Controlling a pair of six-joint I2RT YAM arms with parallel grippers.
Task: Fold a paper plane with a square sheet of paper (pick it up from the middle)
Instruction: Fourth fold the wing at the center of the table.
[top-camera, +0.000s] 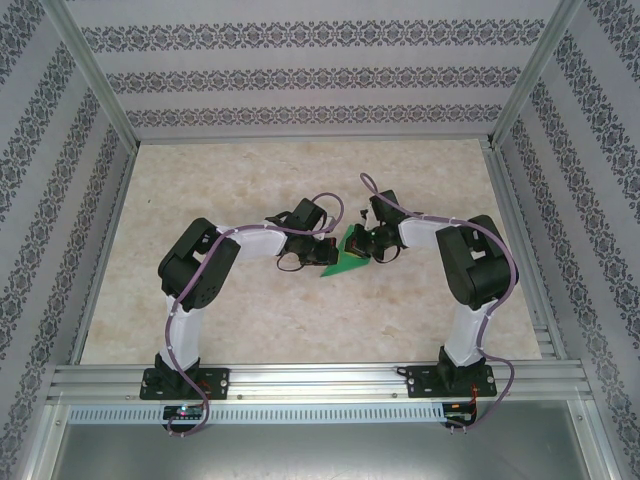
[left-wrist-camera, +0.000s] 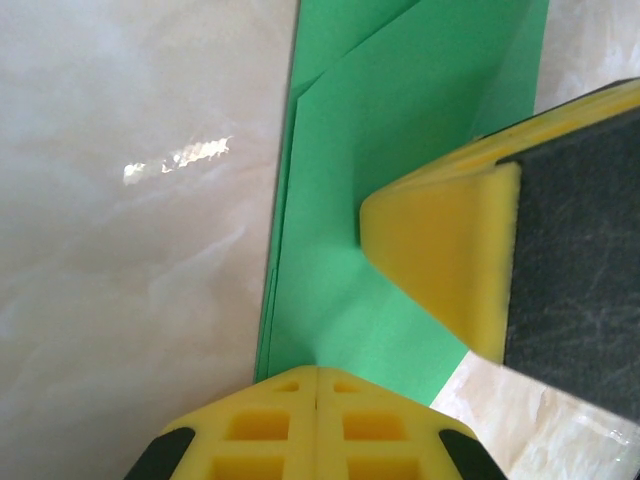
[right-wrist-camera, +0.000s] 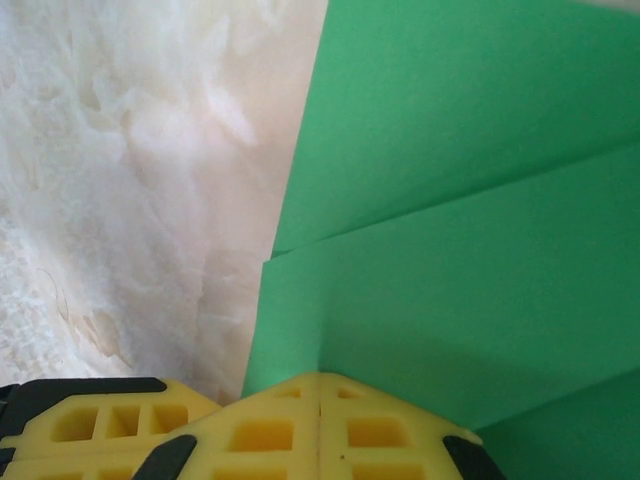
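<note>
Though the top view puts the bright green creased paper sheet (top-camera: 347, 259) centrally on the pale marbled counter (top-camera: 250, 325), wrist views reveal fold lines; left tool (left-wrist-camera: 317, 385) and right tool (right-wrist-camera: 320, 390) each pinch it.

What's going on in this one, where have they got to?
Both arms meet at the middle of the table over the green sheet of paper. It is already partly folded: creases and overlapping layers show in the wrist views. The left claw is shut with its tips at the paper's edge. The right claw is shut too, its tips against the paper. They seem to be pressing folds down rather than lifting, though I can't tell if either pinches a layer. No finished plane yet.
</note>
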